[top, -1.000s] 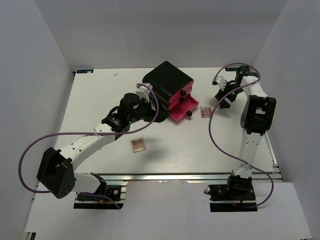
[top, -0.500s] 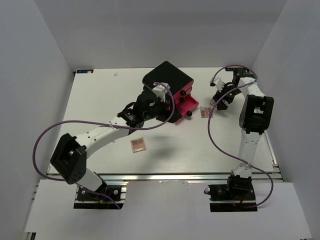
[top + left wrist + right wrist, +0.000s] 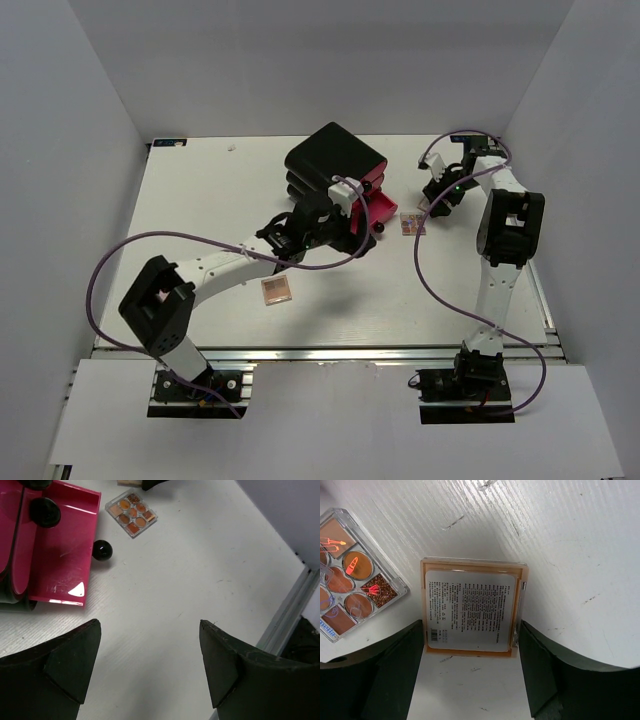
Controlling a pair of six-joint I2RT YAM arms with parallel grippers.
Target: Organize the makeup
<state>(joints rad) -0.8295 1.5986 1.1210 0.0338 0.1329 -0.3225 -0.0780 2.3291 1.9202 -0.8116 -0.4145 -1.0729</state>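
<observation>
Right gripper straddling tan compact beside clear palette, fingers closed on it, gripping. Left gripper hovering open by pink drawer; third palette lying mid-table.

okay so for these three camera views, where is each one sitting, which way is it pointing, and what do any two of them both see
Top external: above and behind the bases, looking down on the table; both arms in view.
Left wrist: on the left arm, looking down past the open left gripper at the open pink drawer and a clear-lidded palette.
Right wrist: looking down between the right gripper fingers, which flank a label-side-up compact.
Shared: both wrist views show that palette.
</observation>
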